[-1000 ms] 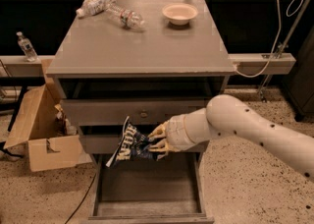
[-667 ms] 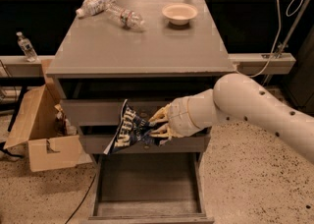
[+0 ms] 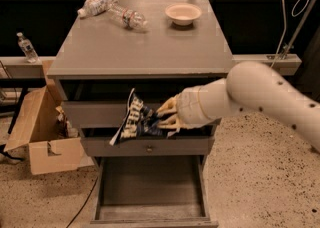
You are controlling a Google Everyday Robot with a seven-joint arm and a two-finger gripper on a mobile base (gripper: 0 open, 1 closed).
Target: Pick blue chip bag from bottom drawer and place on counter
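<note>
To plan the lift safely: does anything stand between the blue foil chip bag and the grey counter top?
Nothing visible does. The gripper holds the dark blue foil chip bag just below the front edge of the flat grey counter. The clear plastic bottles and the small cream bowl lie at its far side.
</note>
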